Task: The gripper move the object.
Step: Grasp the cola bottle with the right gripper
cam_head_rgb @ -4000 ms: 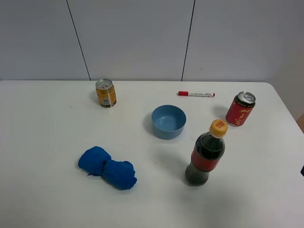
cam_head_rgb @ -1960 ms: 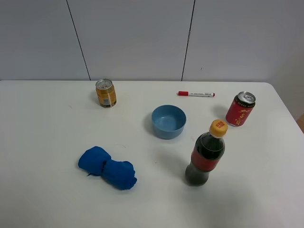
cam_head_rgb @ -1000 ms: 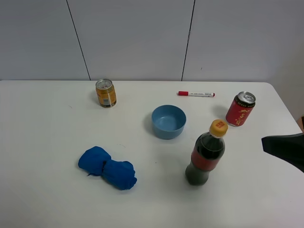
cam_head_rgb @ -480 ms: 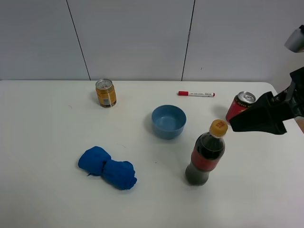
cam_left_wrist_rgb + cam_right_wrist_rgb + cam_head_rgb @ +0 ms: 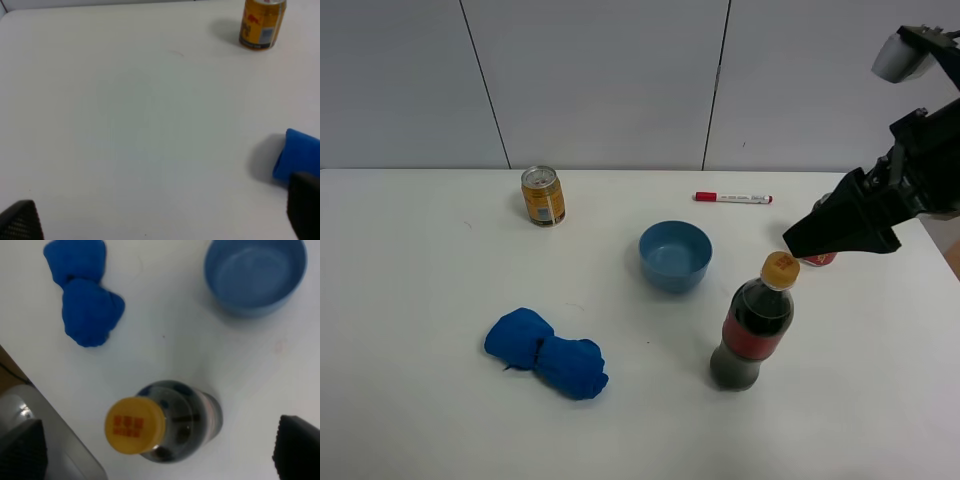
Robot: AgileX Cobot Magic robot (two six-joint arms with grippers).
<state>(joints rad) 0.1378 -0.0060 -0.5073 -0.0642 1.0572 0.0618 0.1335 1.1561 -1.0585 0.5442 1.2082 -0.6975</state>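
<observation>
The object is a tall clear bottle of dark cola (image 5: 752,330) with a red label and a yellow-orange cap. It stands upright on the white table (image 5: 420,400), in front and to the right of the blue bowl. My right gripper (image 5: 832,234) hovers above and just right of the cap, apart from it. In the right wrist view the bottle (image 5: 165,427) is seen from above, between the wide-apart fingertips (image 5: 20,450), so the right gripper (image 5: 159,449) is open and empty. My left gripper (image 5: 162,215) is open over bare table and does not show in the exterior high view.
A blue bowl (image 5: 675,255) sits mid-table. An orange-yellow can (image 5: 542,195) stands at the back left and a red-capped marker (image 5: 732,198) lies at the back. A blue cloth (image 5: 545,353) lies front left. The red can (image 5: 818,259) is almost hidden behind my right gripper.
My right arm has come in from the right edge and risen, moving left until it is above and beside the bottle's cap, covering the red can. The bottle and other things have not moved.
</observation>
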